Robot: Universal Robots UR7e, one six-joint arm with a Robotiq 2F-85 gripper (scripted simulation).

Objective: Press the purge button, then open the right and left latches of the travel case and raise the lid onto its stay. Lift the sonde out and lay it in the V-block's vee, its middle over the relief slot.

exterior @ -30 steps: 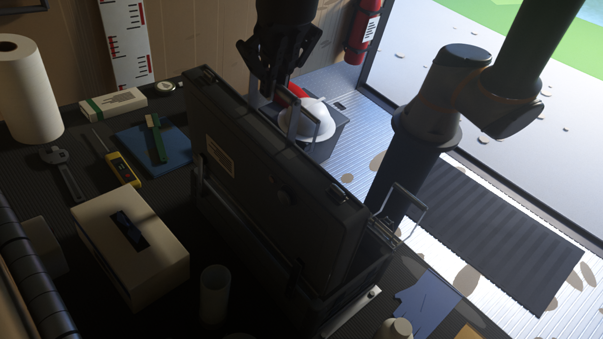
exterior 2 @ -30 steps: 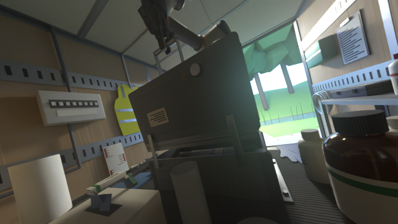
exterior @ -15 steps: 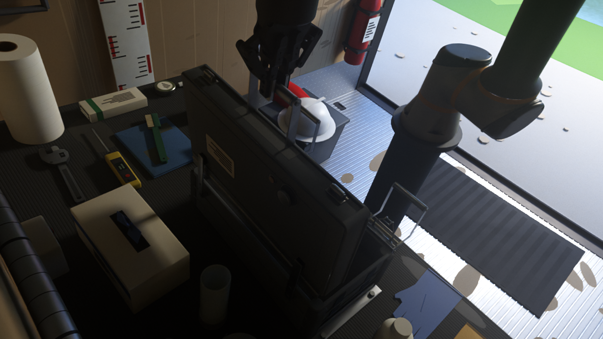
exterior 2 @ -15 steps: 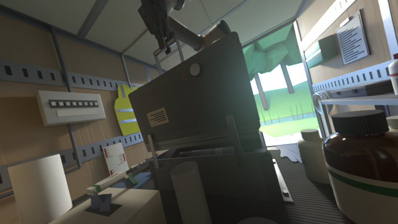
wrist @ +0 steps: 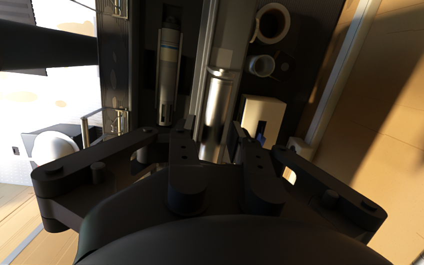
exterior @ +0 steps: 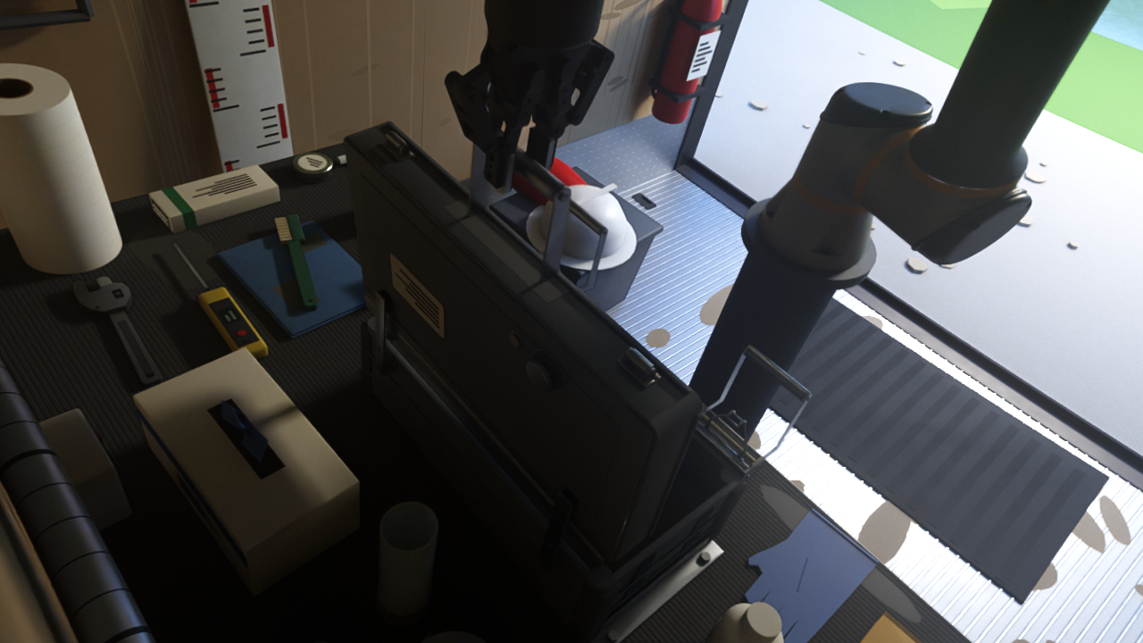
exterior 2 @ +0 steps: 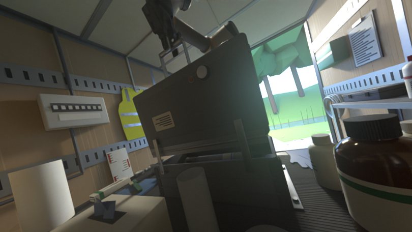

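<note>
The dark travel case [exterior: 519, 376] stands open on the bench, its lid [exterior 2: 201, 101] raised steeply. The grey sonde [wrist: 168, 72] lies in the case's foam bed. A metal handle [exterior: 531, 200] sticks up from the lid's top edge. Its round bar [wrist: 215, 106] runs between my fingers in the wrist camera. Two wire latches [exterior: 755, 400] hang open on the case's front side. My gripper [exterior: 523, 148] is above the lid's top edge at the handle. It is open around the bar and holds nothing.
A cream tissue box [exterior: 244, 468] sits left of the case, with a pale cup [exterior: 408, 552] near it. A paper roll [exterior: 48, 172], wrench [exterior: 112, 308] and yellow meter [exterior: 232, 320] lie further left. The arm's column [exterior: 787, 264] stands right of the case. Jars [exterior 2: 374, 173] stand at the bench's near end.
</note>
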